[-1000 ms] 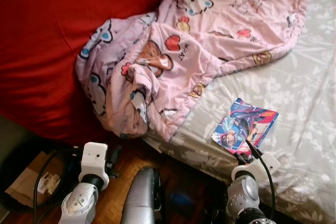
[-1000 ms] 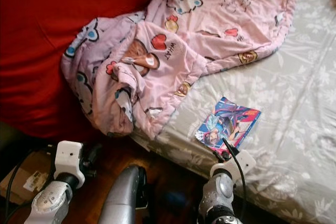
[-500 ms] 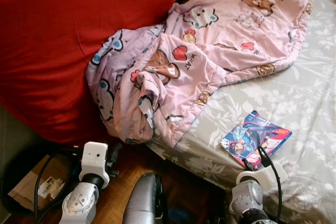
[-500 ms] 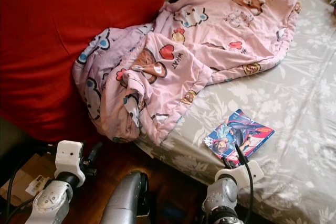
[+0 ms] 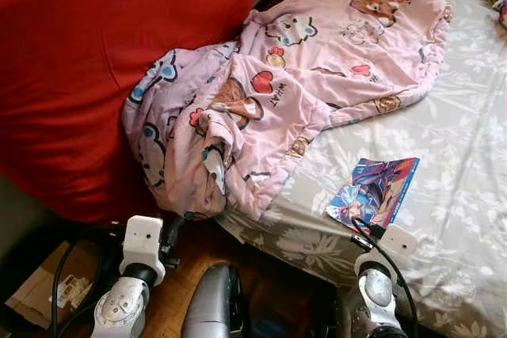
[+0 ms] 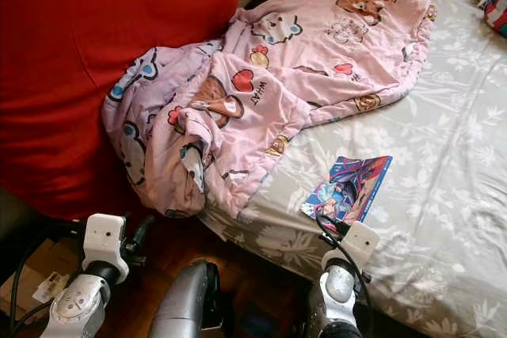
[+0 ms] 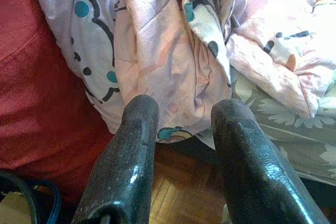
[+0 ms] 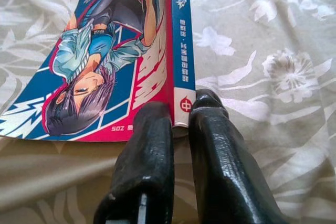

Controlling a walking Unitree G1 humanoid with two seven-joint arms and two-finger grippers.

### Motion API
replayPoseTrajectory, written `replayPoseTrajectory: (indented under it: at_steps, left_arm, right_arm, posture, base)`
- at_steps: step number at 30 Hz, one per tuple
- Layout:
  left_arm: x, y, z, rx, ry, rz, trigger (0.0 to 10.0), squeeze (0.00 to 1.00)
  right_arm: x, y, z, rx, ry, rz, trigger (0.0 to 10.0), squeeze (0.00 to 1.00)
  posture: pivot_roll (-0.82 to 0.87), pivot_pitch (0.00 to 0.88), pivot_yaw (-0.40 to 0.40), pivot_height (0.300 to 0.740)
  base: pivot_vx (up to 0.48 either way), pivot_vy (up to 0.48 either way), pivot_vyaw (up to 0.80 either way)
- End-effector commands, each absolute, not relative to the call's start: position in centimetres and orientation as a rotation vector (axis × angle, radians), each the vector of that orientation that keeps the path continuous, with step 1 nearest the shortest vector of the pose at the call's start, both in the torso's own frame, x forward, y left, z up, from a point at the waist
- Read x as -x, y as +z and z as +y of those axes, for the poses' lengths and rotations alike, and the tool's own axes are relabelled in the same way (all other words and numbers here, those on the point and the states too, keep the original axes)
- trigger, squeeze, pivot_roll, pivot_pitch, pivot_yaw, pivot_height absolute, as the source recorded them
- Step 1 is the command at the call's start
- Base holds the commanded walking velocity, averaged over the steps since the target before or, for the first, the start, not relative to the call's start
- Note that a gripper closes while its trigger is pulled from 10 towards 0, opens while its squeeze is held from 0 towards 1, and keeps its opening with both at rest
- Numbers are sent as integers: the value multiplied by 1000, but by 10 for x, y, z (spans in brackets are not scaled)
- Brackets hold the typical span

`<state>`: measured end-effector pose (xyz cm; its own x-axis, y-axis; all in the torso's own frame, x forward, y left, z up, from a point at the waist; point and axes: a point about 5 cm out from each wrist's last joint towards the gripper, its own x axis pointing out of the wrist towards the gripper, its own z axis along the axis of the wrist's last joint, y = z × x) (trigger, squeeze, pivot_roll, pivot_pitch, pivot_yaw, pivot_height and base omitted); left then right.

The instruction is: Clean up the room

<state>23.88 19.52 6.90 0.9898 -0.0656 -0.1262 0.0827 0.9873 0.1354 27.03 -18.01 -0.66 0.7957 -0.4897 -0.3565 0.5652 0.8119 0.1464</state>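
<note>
I had the right claw (image 8: 181, 124) down at the near edge of the bed (image 5: 467, 156), its two black fingers (image 8: 147, 161) drawn almost together and pinching the lower corner of the comic book (image 5: 374, 191) right at the spine. In the right wrist view one finger sat on the cover side and the other on the bedsheet side, with the red-and-blue spine running between the tips. The comic book lay flat on the grey floral sheet, at about 4 o'clock from the middle of the head camera's picture, apart from the pink blanket (image 5: 301, 77).

That pink blanket, printed with bears, hearts and cartoon faces, sprawled from 12 o'clock down to about 8 o'clock, its crumpled end spilling over the bed's edge against the red cover (image 5: 87, 77) that took up the whole 9 to 11 o'clock side.

The left claw (image 7: 184, 111) hung low at 7 o'clock over the wooden floor (image 7: 178, 192), fingers apart and holding nothing, pointing at the drooping fold of blanket beside the red cover. A cardboard box (image 5: 36, 298) sat on the floor just beside that arm, and a black cable hung from the arm itself.
</note>
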Motion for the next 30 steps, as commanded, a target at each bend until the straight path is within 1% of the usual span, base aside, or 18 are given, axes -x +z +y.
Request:
replayPoseTrajectory:
  at_steps: [1, 3, 8, 9, 12, 14, 15, 16, 21, 24, 25, 28, 29, 30]
  left_arm:
    - [-235, 62, 196, -148, -74, 146, 10000, 0]
    - [-234, 62, 196, -149, -75, 145, 10000, 0]
    - [-235, 62, 196, -149, -73, 142, 10000, 0]
    - [-235, 62, 196, -149, -73, 142, 10000, 0]
    - [-235, 61, 196, -150, -75, 142, 10000, 0]
    - [-235, 61, 196, -151, -77, 141, 10000, 0]
    - [-235, 61, 196, -151, -78, 139, 10000, 0]
    - [-235, 61, 195, -151, -78, 139, 10000, 0]
    - [-235, 61, 195, -151, -78, 138, 10000, 0]
    - [-234, 61, 196, -153, -75, 140, 10000, 0]
    - [-234, 61, 196, -154, -74, 141, 10000, 0]
    - [-235, 59, 196, -155, -75, 143, 10000, 0]
    - [-236, 58, 195, -154, -74, 147, 10000, 0]
    - [-236, 58, 195, -154, -74, 147, 10000, 0]
  right_arm:
    - [-251, -19, -204, -417, -814, 358, 0, 0]
    - [-239, -32, -204, -576, -926, 430, 0, 0]
    - [-223, -48, -209, -889, -1081, 474, 0, 0]
    - [-222, -50, -209, -924, -1093, 476, 0, 0]
    - [-223, -47, -211, -915, -1082, 448, 0, 0]
    - [-229, -46, -209, -954, -1040, 428, 0, 0]
    - [-234, -45, -204, -1016, -980, 414, 0, 0]
    - [-235, -45, -203, -1030, -967, 412, 0, 0]
    - [-235, -47, -197, -1003, -915, 439, 0, 0]
    - [-244, -38, -199, -840, -819, 414, 0, 0]
    - [-250, -31, -200, -755, -767, 395, 0, 0]
    - [-260, -22, -202, -671, -704, 350, 0, 0]
    - [-269, -12, -202, -602, -642, 306, 0, 0]
    - [-269, -12, -202, -602, -642, 306, 0, 0]
  posture:
    - [84, 205, 9, 636]
    - [86, 202, 7, 636]
    - [85, 197, 7, 636]
    - [81, 195, 6, 636]
    - [81, 194, 8, 636]
    - [81, 194, 8, 636]
    - [78, 191, 7, 636]
    - [78, 191, 7, 636]
    - [80, 191, 7, 636]
    - [83, 194, 7, 636]
    - [83, 194, 7, 636]
    - [73, 192, 6, 636]
    - [66, 185, 4, 636]
    - [66, 185, 4, 636]
  base:
    - [0, 0, 0]
    - [0, 0, 0]
    - [0, 0, 0]
    - [0, 0, 0]
    - [0, 0, 0]
    - [0, 0, 0]
    - [0, 0, 0]
    - [0, 0, 0]
    - [0, 0, 0]
    - [0, 0, 0]
    - [0, 0, 0]
    - [0, 0, 0]
    - [0, 0, 0]
    - [0, 0, 0]
